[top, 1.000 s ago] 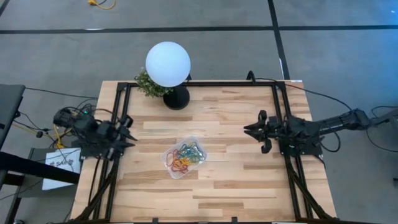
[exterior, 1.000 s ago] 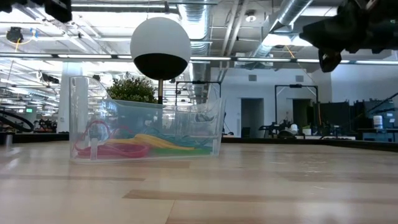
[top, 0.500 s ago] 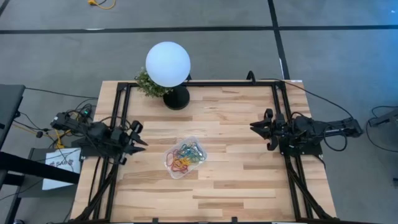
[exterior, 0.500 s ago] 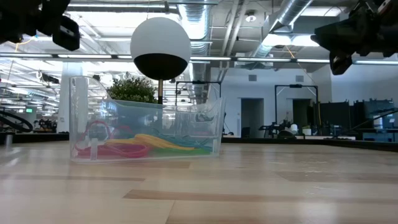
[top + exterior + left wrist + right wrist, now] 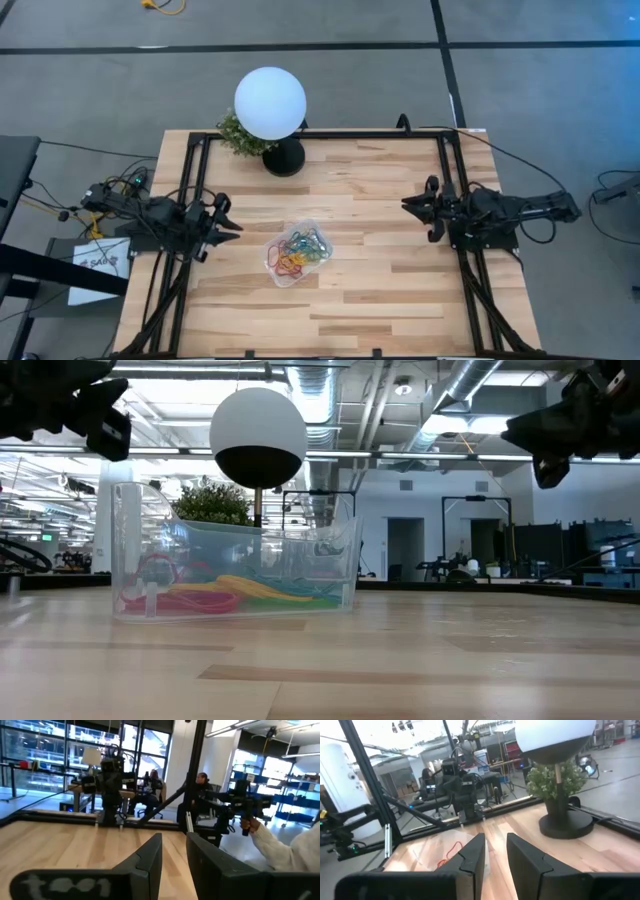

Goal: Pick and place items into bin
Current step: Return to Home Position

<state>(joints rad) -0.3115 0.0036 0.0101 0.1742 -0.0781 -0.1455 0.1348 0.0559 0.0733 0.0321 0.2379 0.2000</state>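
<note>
- The job looks all but finished; the items (image 5: 300, 250) lie heaped inside the bin (image 5: 330, 565), which stands near the middle of the table (image 5: 380, 290); in the high view no loose loop shows on the bare wood.
- What is left, as I judge it, is only parking the arms; both sit at the table's side edges, well apart from the bin.
- The left gripper (image 5: 174, 837) hovers above the left edge, its fingers a narrow gap apart with nothing between them; the right gripper (image 5: 495, 837) hovers above the right edge, likewise slightly parted and empty.
- Counts: one bin; two arms, each with one gripper; one white globe lamp (image 5: 270, 103) on a black base at the table's far edge; one small plant (image 5: 238, 138) just beside it.
- The loops are too tangled to count singly; there are clearly many, and red, yellow, green and blue all show through the clear wall in the low view.
</note>
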